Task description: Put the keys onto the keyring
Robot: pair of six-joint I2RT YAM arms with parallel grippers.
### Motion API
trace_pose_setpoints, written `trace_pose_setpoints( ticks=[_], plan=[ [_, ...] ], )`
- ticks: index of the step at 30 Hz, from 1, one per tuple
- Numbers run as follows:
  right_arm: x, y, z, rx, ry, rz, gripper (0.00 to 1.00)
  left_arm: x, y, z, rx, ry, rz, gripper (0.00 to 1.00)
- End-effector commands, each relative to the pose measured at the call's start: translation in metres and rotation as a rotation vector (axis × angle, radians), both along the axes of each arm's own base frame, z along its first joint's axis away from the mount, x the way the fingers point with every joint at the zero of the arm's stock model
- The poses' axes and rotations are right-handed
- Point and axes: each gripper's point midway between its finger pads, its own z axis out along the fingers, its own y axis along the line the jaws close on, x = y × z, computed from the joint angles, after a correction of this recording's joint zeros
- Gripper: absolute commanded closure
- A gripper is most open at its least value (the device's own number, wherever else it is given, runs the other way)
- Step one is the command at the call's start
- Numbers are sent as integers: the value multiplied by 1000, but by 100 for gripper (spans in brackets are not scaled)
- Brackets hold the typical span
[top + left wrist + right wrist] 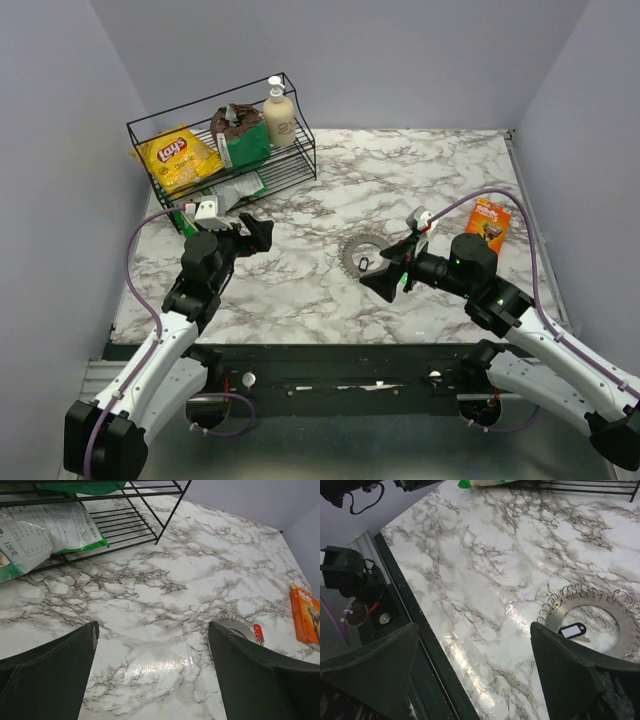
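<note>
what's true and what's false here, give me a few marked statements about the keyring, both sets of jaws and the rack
1. The keyring lies flat on the marble table. True.
2. The right jaws are shut on the keyring. False: they are open and empty, close beside it.
3. A yellow Lay's bag sits in the wire rack. True.
4. The orange package is in the rack. False: it lies on the table, near its right edge.
5. The left jaws are open and hold nothing. True.
</note>
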Motion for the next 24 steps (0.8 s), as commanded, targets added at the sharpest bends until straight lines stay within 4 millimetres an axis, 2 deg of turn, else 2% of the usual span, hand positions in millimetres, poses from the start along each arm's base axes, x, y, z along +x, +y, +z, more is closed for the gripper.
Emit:
trace_pose_setpoints(
  ticks=[1, 13, 15, 18, 21, 22, 24],
  plan=[
    [6, 0, 19, 32, -29, -28, 0, 4, 6, 10, -10, -5, 44, 1],
    [9, 0, 15, 24, -23, -43, 0, 3, 8, 5, -15, 7, 51, 1],
    [12, -2, 9, 11, -14, -61, 0, 3, 9, 4, -13, 13, 59, 1],
    [26, -11, -2, -8, 11, -165, 0, 3, 11, -1, -4, 20, 71, 1],
    [46, -27, -16, -43, 29, -318, 0, 4, 12, -8, 9, 43, 77, 1],
    [56, -39, -22, -65, 32, -408, 0, 4, 12, -10, 14, 53, 76, 1],
    [64, -49, -31, -88, 59, -494, 0, 4, 13, -12, 19, 64, 81, 1]
  ],
)
